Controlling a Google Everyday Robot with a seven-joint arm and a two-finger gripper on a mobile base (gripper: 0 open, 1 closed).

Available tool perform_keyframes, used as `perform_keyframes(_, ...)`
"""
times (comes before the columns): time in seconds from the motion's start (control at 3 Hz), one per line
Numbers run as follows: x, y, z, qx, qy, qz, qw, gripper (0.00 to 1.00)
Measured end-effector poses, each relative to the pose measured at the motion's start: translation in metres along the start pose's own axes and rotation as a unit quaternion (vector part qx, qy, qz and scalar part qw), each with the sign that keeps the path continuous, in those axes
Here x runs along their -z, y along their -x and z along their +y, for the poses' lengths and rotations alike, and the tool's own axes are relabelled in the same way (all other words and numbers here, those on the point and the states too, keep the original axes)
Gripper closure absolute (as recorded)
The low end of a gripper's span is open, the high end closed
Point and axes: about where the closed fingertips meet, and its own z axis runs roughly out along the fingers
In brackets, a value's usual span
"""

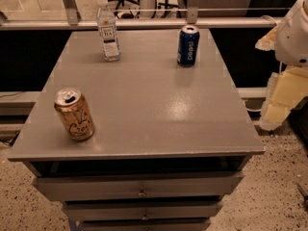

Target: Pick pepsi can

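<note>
The pepsi can is dark blue with white vertical lettering and a silver top. It stands upright at the far right of the grey table top. My arm's white body shows at the right edge. My gripper hangs below it, beside the table's right side, lower than and to the right of the can and well apart from it. It holds nothing that I can see.
A clear white-capped bottle stands at the far left. A gold can stands upright near the front left edge. Drawers sit under the top. A rail runs behind the table.
</note>
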Motion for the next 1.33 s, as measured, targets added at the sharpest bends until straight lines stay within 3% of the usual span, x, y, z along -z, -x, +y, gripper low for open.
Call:
perform_keyframes(0.67, -0.015, 0.001, -0.019, -0.009, -0.019, -0.008, 0.9997, 0.0)
perform_keyframes(1.33, -0.092, 0.007, -0.125, -0.07, -0.067, -0.075, 0.9924, 0.0)
